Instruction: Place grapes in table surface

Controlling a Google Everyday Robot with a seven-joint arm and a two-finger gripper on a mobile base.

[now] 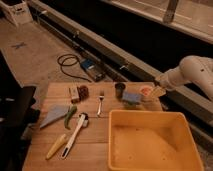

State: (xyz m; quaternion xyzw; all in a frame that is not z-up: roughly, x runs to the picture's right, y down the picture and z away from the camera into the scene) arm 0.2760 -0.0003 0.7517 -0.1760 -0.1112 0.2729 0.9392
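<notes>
The grapes are a small dark maroon cluster lying on the wooden table surface near its far edge, right beside a small tan block and left of a fork. My gripper is at the end of the white arm, at the table's far right corner. It is next to an orange-red object and well to the right of the grapes. Nothing shows in the gripper.
A large yellow tub fills the table's right half. A dark cup and a blue object stand behind it. A grey-blue cloth, a green item, a white brush and a yellow tool lie at left.
</notes>
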